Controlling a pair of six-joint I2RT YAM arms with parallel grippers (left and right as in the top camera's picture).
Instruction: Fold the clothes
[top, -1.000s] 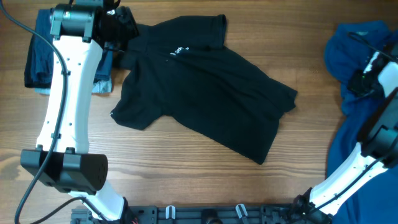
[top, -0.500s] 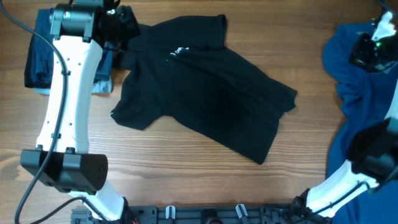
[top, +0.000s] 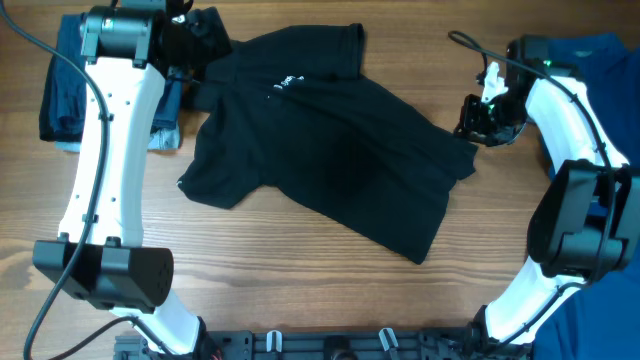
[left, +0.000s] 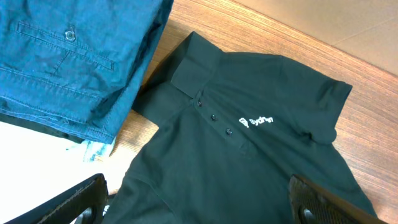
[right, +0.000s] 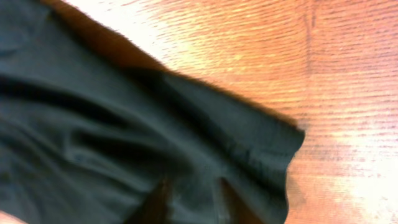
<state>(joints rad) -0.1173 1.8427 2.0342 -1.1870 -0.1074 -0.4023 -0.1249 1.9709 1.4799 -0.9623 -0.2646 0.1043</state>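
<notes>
You have a wooden table (top: 330, 290) with the black polo (top: 330, 150) spread across its middle, front side up and lying on a slant: collar toward the far left, hem toward the near right. The cloth is rumpled, not flat.

A bright blue shirt (top: 612, 55) is heaped at the right edge, apart from the polo. A stack of folded navy garments (top: 62, 90) sits at the far left, just beside the polo's collar end.

Your left gripper (top: 195, 40) hangs over the polo's collar and shoulder, next to the navy stack. Its fingers (left: 81, 199) are spread wide with nothing between them, and the placket lies below the gap.

Your right gripper (top: 488, 118) is at the polo's right-hand corner, where the hem meets the bare wood. In the right wrist view its fingertips (right: 158, 199) are blurred dark shapes over the black fabric, so you cannot tell whether they have pinched the cloth.

The collar (left: 196, 65) lies turned up. The small white chest logo (left: 256, 121) faces up, beside the placket buttons (left: 213, 117).
</notes>
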